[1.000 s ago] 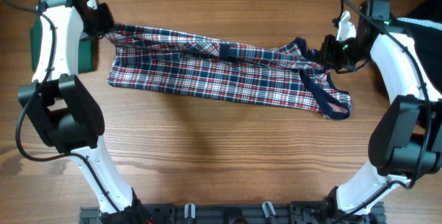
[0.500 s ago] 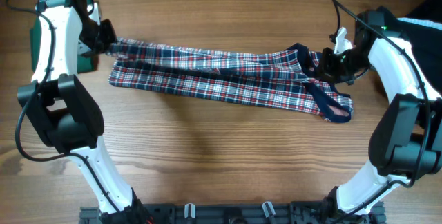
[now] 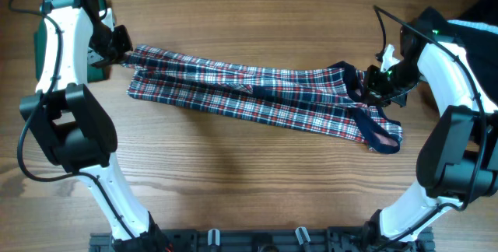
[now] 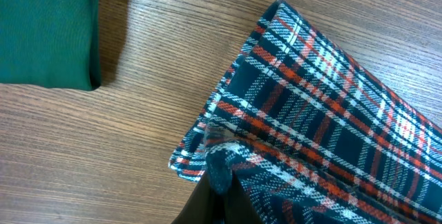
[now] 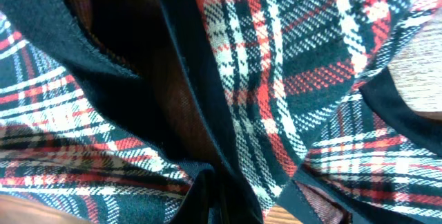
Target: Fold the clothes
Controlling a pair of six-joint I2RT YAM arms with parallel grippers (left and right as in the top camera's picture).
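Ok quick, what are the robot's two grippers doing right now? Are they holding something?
Left gripper: closed, holding one end of the plaid dress.
Right gripper: closed, holding the dress's navy-trimmed end.

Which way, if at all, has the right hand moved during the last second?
Yes. The right hand, shut on the plaid dress, has moved toward the robot's base, away from the black garment at the table's far corner.
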